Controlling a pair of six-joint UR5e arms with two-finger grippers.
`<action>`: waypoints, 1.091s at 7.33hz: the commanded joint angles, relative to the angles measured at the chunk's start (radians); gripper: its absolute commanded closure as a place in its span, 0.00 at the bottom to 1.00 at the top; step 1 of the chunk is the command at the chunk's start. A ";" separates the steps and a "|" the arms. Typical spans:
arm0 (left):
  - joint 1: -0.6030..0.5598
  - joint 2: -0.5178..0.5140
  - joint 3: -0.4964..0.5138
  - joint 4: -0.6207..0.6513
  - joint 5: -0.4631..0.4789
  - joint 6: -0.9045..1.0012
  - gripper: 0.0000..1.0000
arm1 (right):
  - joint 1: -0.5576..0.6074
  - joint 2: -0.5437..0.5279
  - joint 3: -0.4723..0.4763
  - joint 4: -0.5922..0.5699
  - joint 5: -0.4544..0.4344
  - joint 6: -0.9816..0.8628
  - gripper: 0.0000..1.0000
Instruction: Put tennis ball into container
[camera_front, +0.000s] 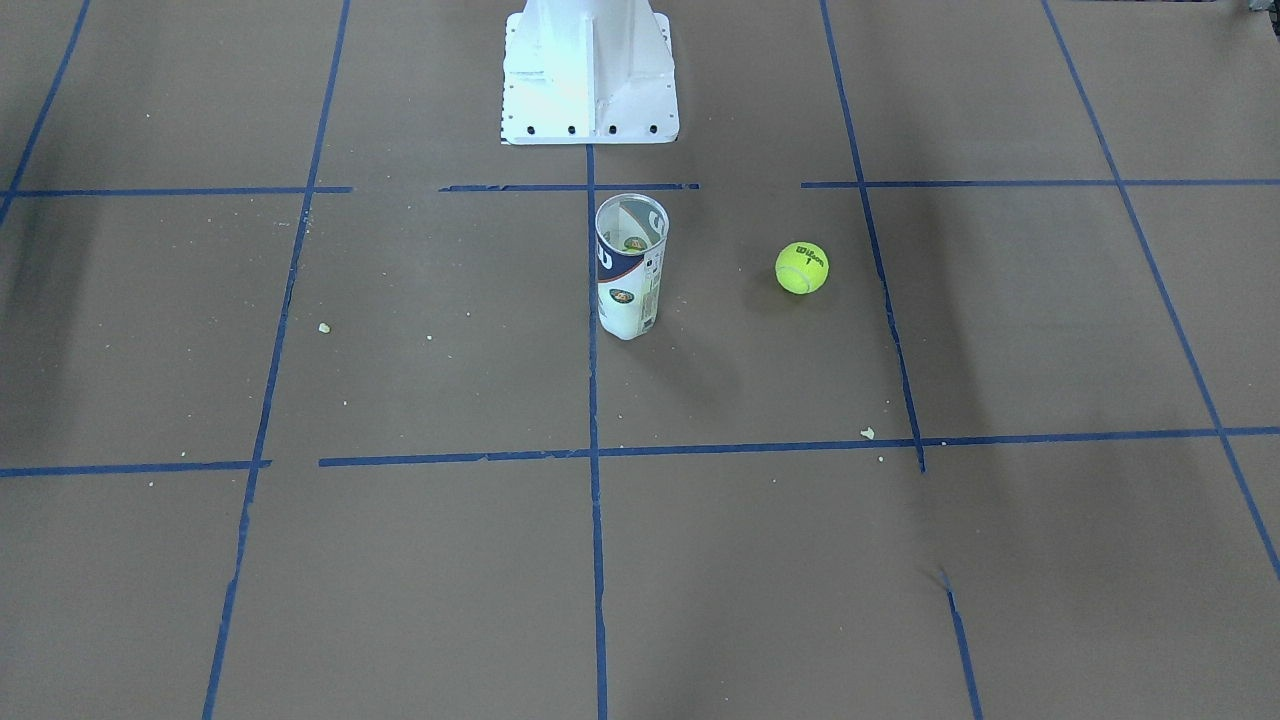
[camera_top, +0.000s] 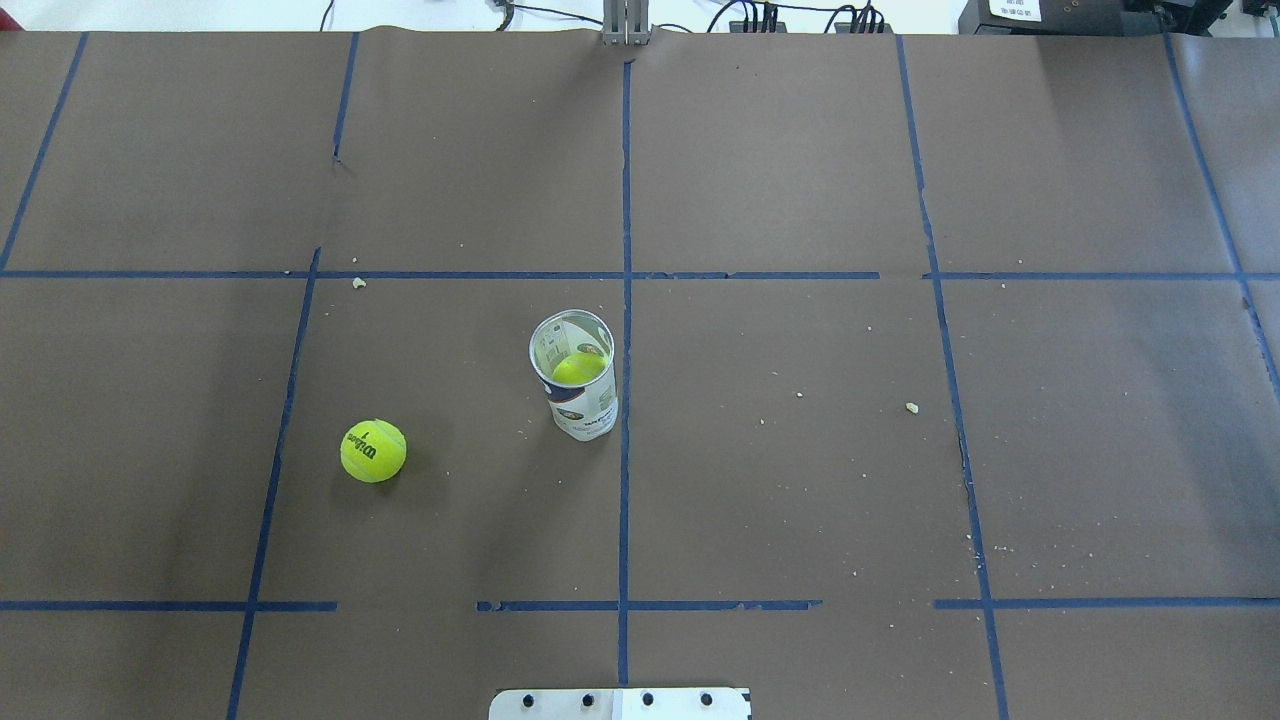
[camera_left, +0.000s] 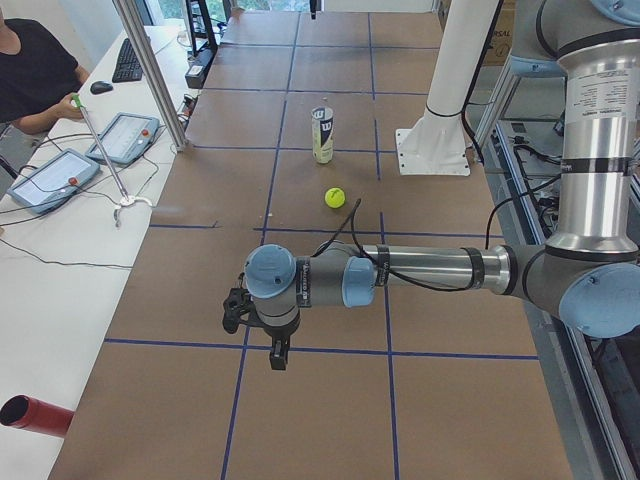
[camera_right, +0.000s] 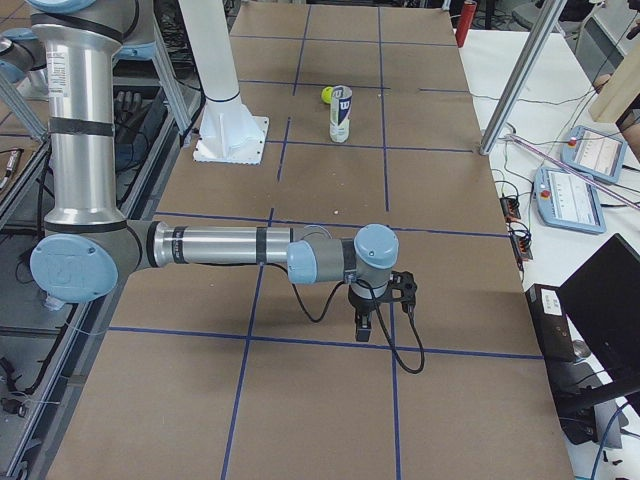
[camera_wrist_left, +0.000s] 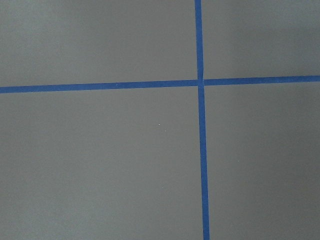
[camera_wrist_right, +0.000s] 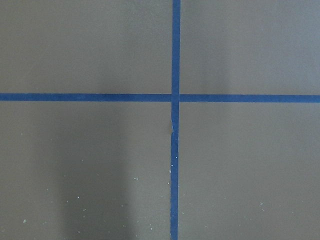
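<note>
The tennis ball (camera_top: 373, 451) lies loose on the brown table, yellow-green with black Wilson lettering, also clear in the front-facing view (camera_front: 802, 268). The container (camera_top: 575, 375), a clear can with a navy and white label, stands upright and open-topped near the table's middle, a short way from the ball. Something yellow-green, apparently another ball (camera_top: 578, 367), shows inside it. My left gripper (camera_left: 277, 352) appears only in the exterior left view, far from both, and I cannot tell its state. My right gripper (camera_right: 362, 325) appears only in the exterior right view, likewise far off, state unclear.
The white metal pedestal (camera_front: 590, 75) stands behind the can on the robot's side. Blue tape lines grid the brown table cover (camera_top: 800, 450). Both wrist views show only bare cover and tape. An operator (camera_left: 35, 75) sits beside tablets off the table's far side.
</note>
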 joint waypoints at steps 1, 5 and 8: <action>0.001 0.002 -0.010 -0.006 0.002 0.014 0.00 | 0.000 0.000 -0.002 0.000 0.000 0.000 0.00; 0.066 -0.045 -0.234 0.041 0.009 -0.030 0.00 | 0.000 0.000 0.000 0.000 0.000 0.000 0.00; 0.334 -0.056 -0.491 0.075 0.010 -0.553 0.00 | 0.000 0.000 0.000 0.000 0.000 0.000 0.00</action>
